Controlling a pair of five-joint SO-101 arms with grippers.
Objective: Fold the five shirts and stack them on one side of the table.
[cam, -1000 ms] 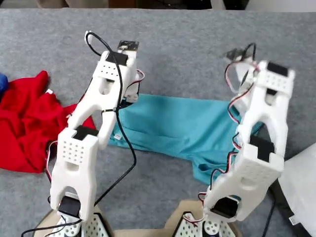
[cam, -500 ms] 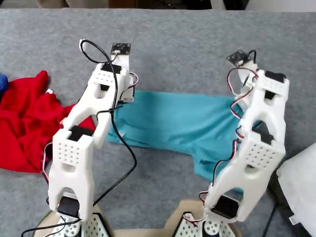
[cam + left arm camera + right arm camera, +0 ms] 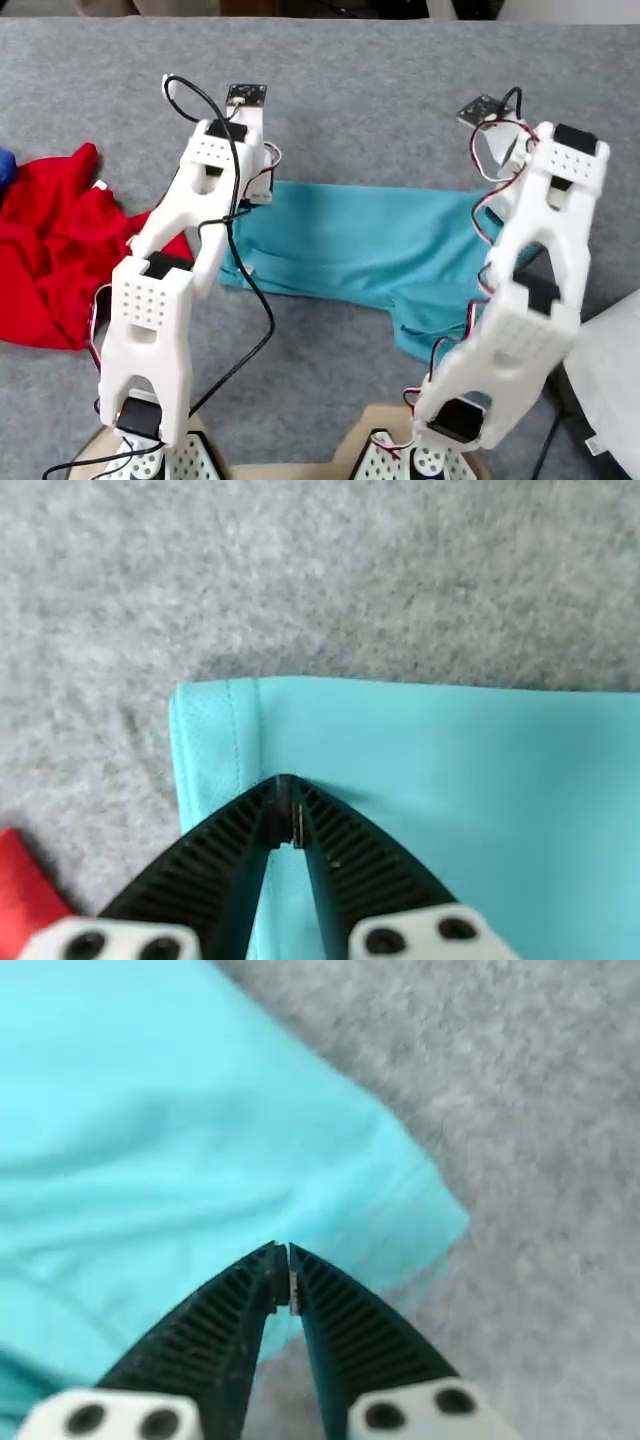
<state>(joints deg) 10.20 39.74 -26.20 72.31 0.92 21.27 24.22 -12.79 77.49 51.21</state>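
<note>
The left claw (image 3: 287, 810) and right claw (image 3: 282, 1270) were each shut, the left resting on the flat teal cloth shirt (image 3: 350, 250) near a corner, the right empty above it. This looked like the folding step. Next, the right claw should probably move toward the near side while the left stays.

Table cover (image 3: 400, 110): grey, felt-like, spread across the whole frame.
Base board (image 3: 290, 472): tan, at bottom centre of the high view.
White material (image 3: 610, 370): lower right corner, cut off by the frame edge; its nature is unclear.
</note>
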